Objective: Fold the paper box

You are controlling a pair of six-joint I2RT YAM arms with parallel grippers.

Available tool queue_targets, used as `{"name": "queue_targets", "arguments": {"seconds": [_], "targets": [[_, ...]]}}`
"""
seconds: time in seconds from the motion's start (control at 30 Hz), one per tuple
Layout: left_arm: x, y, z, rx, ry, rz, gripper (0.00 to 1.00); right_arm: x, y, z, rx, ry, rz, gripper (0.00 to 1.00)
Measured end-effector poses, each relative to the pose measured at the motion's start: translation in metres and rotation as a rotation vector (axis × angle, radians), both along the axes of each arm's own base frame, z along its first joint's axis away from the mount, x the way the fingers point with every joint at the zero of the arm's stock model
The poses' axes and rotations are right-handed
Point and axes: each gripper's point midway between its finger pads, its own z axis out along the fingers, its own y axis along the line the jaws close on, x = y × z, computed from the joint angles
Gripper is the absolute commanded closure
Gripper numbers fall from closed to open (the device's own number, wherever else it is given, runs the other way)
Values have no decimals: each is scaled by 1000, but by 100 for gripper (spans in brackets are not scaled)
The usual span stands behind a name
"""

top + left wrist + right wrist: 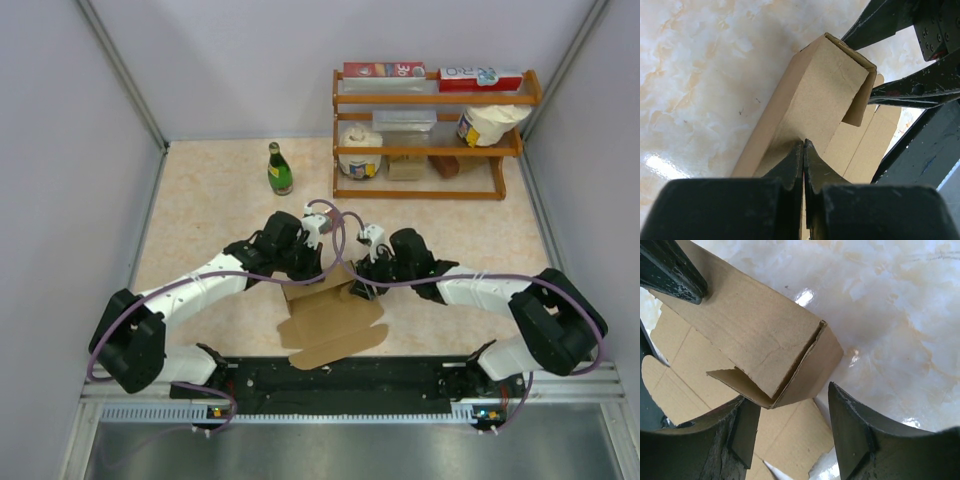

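Observation:
The paper box (330, 320) is plain brown cardboard, partly folded: a slim rectangular tube (825, 85) stands raised at its far edge, while flat panels with rounded flaps (670, 385) lie toward the arms. My left gripper (318, 272) is shut, its tips (803, 145) pressing on the tube's top face with nothing between them. My right gripper (358, 288) is open at the tube's right end (805, 370). Its fingers (860, 440) stand on either side of that corner, where a loose end flap (735, 377) hangs, and do not touch it.
A green bottle (279, 169) stands at the back of the marble table. A wooden shelf rack (430, 150) with printed cartons and jars fills the back right. The black base rail (340, 375) runs along the near edge, and grey walls close in both sides.

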Motion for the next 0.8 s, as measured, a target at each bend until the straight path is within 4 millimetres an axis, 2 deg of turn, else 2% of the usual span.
{"name": "queue_targets", "arguments": {"seconds": [0.4,0.8], "targets": [[-3,-2,-2,-9,26,0,100,3,5,-13,50,-62,-14,44],[3,-8,6,-17,24,-3,98,12,13,-4,107,-123,-32,44]]}}
